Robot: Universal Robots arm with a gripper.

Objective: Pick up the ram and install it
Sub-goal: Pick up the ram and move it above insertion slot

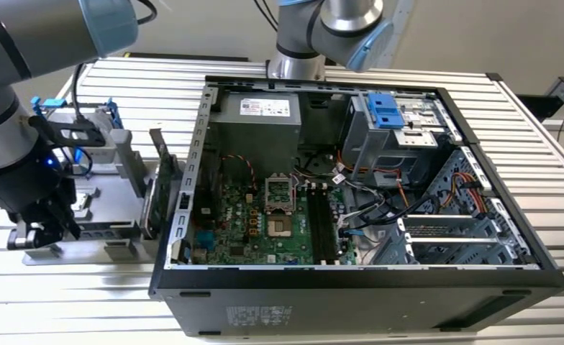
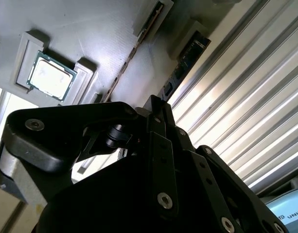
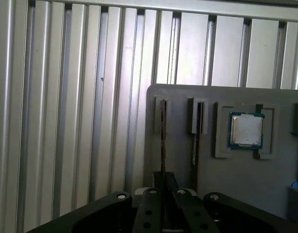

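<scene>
The ram (image 3: 162, 136) stands on edge in a slot of the grey tray (image 3: 265, 184), seemingly so its flat faces can be gripped. In the first wrist view it runs straight into the hand (image 3: 163, 175), which is lined up along it. The hand has closed on it. A second stick (image 3: 195, 141) stands just beside, and the open computer case (image 1: 359, 287) lies well apart.

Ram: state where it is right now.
In the first wrist view the ram stands on edge in the grey tray, in the slot nearest its rim, in line with the gripper.
</scene>
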